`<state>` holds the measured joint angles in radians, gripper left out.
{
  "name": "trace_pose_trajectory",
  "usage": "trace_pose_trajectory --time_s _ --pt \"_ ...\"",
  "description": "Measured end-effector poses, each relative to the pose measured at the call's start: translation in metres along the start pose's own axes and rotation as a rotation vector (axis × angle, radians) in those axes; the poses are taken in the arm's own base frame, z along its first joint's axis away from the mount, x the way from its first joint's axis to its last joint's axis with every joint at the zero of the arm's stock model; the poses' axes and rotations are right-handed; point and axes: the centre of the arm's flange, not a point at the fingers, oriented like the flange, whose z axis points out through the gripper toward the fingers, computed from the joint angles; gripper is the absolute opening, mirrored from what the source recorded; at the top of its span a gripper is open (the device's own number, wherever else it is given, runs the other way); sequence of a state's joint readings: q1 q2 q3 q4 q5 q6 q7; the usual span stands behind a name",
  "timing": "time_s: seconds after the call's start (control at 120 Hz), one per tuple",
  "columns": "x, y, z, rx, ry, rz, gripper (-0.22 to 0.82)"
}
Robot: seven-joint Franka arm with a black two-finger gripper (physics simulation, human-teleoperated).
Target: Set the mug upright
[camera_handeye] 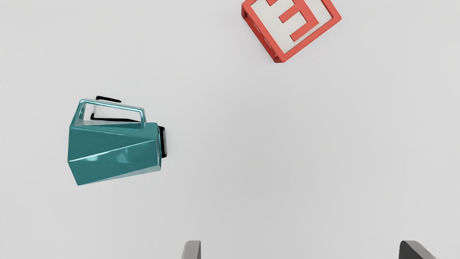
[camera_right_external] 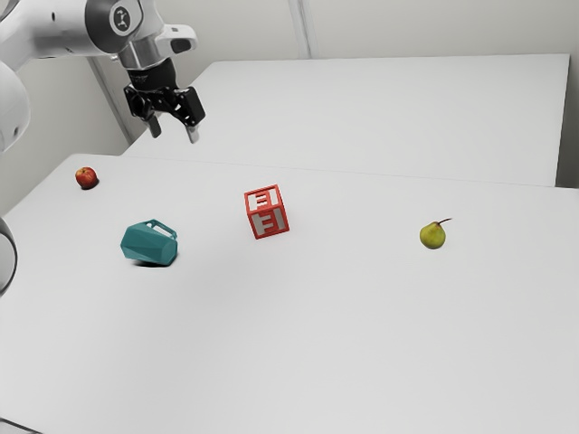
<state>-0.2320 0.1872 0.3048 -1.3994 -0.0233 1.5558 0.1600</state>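
Mug [camera_right_external: 149, 244] lies on its side on the table [camera_right_external: 344, 344], to the exterior view's left of the block [camera_right_external: 267, 212] and a little nearer the camera. Its handle [camera_handeye: 113, 104] juts out on the side toward the block, so the body seems to rest on one of its flat facets, which probably stop it from rolling. The pear [camera_right_external: 432, 236] sits well apart from the block, toward the exterior view's right, where it should not hinder work on the mug. The block itself rests on a flat face, and looks stable. Beyond it, far over to the exterior view's left, is the apple [camera_right_external: 86, 177]. The gripper [camera_right_external: 174, 134] is raised above the table, also to the exterior view's left of the block; its jaws stand wide apart with nothing between them, which leaves room to take the mug's body. Standing it up would call for a firm hold and a quarter turn or so, and a loose grip could let the smooth sides slip or the handle catch a finger.
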Motion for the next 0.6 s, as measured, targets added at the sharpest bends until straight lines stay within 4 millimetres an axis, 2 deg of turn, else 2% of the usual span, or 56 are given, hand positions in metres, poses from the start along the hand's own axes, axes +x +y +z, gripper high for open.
trace_pose_trajectory --time_s 0.258,0.317,0.375,0.525,0.6 --pt "-0.007 -0.01 0.003 -0.037 -0.007 0.007 0.6" --pt "-0.021 -0.015 0.014 -0.068 -0.021 0.002 0.6" --pt "-0.043 -0.036 0.028 -0.111 -0.034 -0.035 0.6" --pt "-0.103 -0.104 0.059 -0.243 -0.03 -0.172 0.6" --pt "-0.125 -0.132 0.071 -0.28 -0.016 -0.219 0.6"
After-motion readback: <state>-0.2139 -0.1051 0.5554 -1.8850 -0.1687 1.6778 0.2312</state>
